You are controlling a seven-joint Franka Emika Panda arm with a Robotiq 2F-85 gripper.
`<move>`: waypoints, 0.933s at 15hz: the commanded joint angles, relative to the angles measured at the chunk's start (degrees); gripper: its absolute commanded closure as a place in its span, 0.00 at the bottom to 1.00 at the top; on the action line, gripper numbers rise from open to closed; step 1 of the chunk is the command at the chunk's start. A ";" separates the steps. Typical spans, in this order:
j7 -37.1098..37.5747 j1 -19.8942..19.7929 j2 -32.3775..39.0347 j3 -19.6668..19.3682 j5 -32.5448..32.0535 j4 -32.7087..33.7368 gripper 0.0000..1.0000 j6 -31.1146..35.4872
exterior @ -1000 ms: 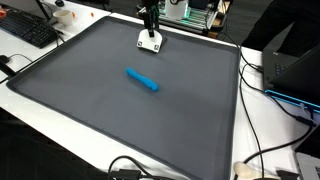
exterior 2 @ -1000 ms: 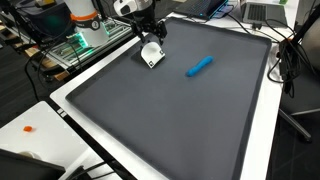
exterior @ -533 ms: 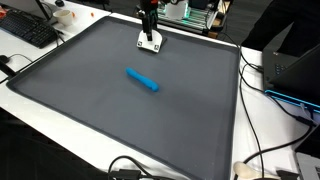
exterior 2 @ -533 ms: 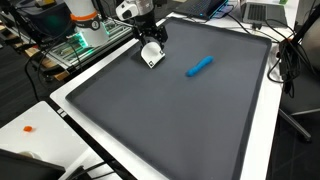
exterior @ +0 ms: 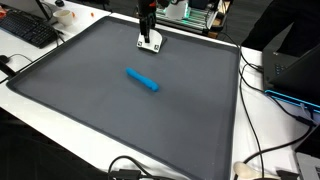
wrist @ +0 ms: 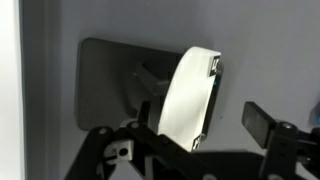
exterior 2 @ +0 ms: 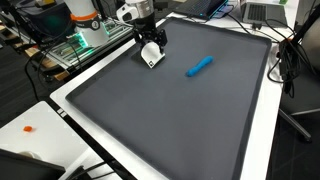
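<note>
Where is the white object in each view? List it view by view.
In an exterior view: white object at the mat's far edge, under the claw.
In an exterior view: upper left, by the mat's edge.
Wrist view: centre of frame.
Shared landmark: the grey mat.

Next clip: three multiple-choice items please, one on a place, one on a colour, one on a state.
1. Where does the white block sit on the grey mat? A. near an edge, under the pincer B. its middle C. the edge farthest from the pincer
2. What colour is the stick mid-mat? A. red B. yellow C. blue
3. How do the pincer's jaws stand? A. shut, empty B. apart, either side of the white block C. clamped on the stick
Answers: A, the block sits by the rim below the pincer; C, the stick is blue; B, the wrist view shows a gap beside the block.
</note>
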 commanded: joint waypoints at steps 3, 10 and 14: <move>4.81 0.93 0.82 -1.34 -3.03 -0.28 0.48 1.08; 8.53 0.98 0.02 -1.50 -3.22 -0.84 0.98 1.19; 9.91 1.07 -0.21 -1.43 -1.93 -0.23 0.99 0.81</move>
